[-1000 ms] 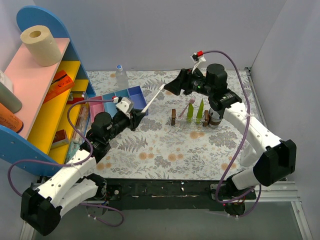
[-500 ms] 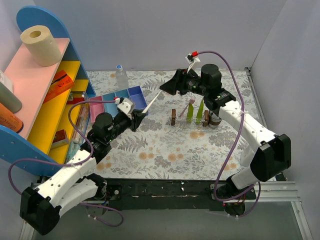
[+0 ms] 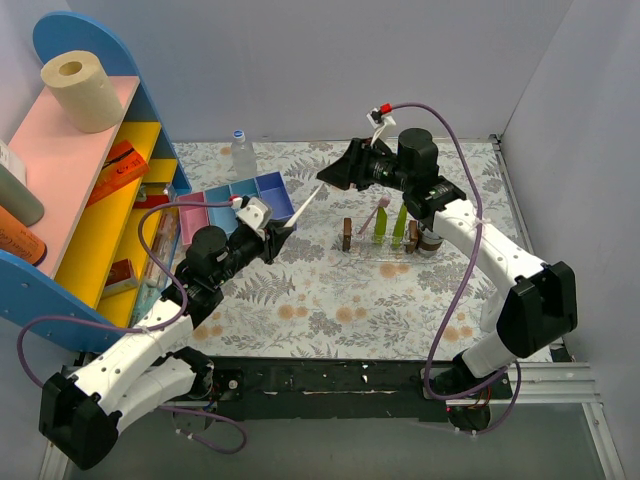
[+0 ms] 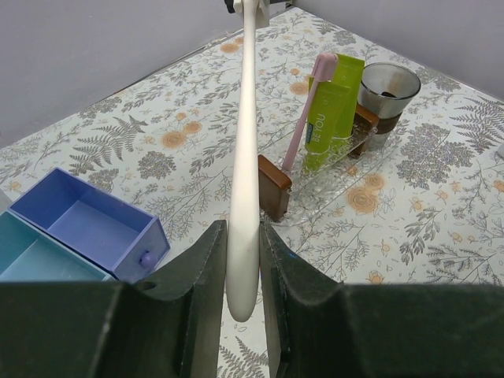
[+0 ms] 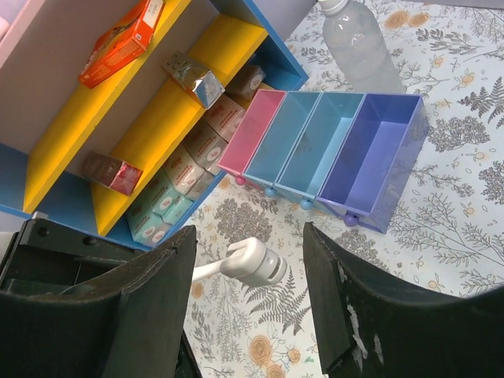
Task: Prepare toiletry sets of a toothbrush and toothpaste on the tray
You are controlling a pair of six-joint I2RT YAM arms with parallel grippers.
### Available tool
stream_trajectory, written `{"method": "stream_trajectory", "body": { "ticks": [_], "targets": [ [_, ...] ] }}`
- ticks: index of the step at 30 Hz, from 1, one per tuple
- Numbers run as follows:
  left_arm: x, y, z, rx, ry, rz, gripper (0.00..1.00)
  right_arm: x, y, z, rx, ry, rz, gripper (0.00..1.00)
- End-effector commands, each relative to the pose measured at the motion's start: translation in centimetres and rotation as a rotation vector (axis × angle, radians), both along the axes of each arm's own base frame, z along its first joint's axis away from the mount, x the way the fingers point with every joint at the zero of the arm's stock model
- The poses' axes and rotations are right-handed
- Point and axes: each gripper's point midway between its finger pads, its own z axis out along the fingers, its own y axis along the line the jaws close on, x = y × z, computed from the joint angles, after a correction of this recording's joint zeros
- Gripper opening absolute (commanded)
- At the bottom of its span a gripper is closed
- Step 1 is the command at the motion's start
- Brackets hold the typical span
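My left gripper (image 4: pixel 242 260) is shut on the lower end of a long white stick (image 4: pixel 246 142) that slants up and to the right (image 3: pixel 305 205). Its rounded white head (image 5: pixel 253 264) lies between the jaws of my right gripper (image 5: pixel 250 244), which stand open with a gap on each side. The clear tray (image 4: pixel 346 169) holds a pink toothbrush (image 4: pixel 303 118) leaning beside a yellow-green toothpaste (image 4: pixel 335 106). In the top view two green tubes (image 3: pixel 401 222) stand in the tray (image 3: pixel 385 250) next to the pink toothbrush (image 3: pixel 380 213).
Brown blocks (image 3: pixel 347 234) sit at the tray's ends, and a dark cup (image 4: pixel 387 87) stands at its right end. A box of pink, teal and blue compartments (image 5: pixel 331 150) and a water bottle (image 3: pixel 240 150) are at the back left. A blue and yellow shelf (image 3: pixel 100 200) fills the left side.
My right gripper has moved left onto the white stick's head and its jaws have narrowed. The left gripper and the stick have stayed put.
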Motion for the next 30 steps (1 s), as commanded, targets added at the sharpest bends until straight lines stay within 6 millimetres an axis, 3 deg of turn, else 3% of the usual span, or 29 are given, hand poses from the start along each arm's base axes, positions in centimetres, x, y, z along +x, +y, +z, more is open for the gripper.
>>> {"method": "stream_trajectory", "body": {
  "ticks": [1, 6, 10, 15, 21, 23, 27, 28, 30],
  "targets": [
    [-0.11, 0.22, 0.37, 0.007, -0.024, 0.011, 0.0, 0.15, 0.38, 1.31, 0.026, -0.034, 0.007, 0.64],
    [-0.15, 0.07, 0.14, 0.012, -0.02, 0.005, 0.0, 0.03, 0.49, 1.32, 0.028, -0.032, 0.015, 0.61],
    [-0.17, -0.04, 0.04, 0.014, -0.019, 0.003, 0.0, -0.22, 0.7, 1.47, 0.036, -0.036, 0.036, 0.5],
    [-0.27, -0.18, -0.12, 0.019, -0.017, -0.003, 0.0, -0.23, 0.75, 1.2, 0.034, -0.028, 0.039, 0.42],
    [-0.33, -0.28, -0.21, 0.022, -0.018, -0.006, 0.0, -0.32, 0.82, 1.57, 0.047, -0.034, 0.044, 0.25],
    [-0.27, -0.29, -0.27, 0.024, -0.015, -0.005, 0.0, -0.36, 0.8, 1.64, 0.052, -0.033, 0.042, 0.15],
    [-0.19, -0.24, -0.32, 0.023, -0.012, 0.003, 0.0, -0.27, 0.79, 1.92, 0.067, -0.041, 0.035, 0.06],
    [-0.23, -0.3, -0.25, 0.019, -0.01, 0.002, 0.01, -0.33, 0.74, 2.11, 0.071, -0.047, 0.034, 0.01],
    [-0.26, -0.3, -0.24, 0.014, -0.007, 0.002, 0.17, -0.29, 0.72, 2.1, 0.082, -0.051, 0.029, 0.01]
  ]
}}
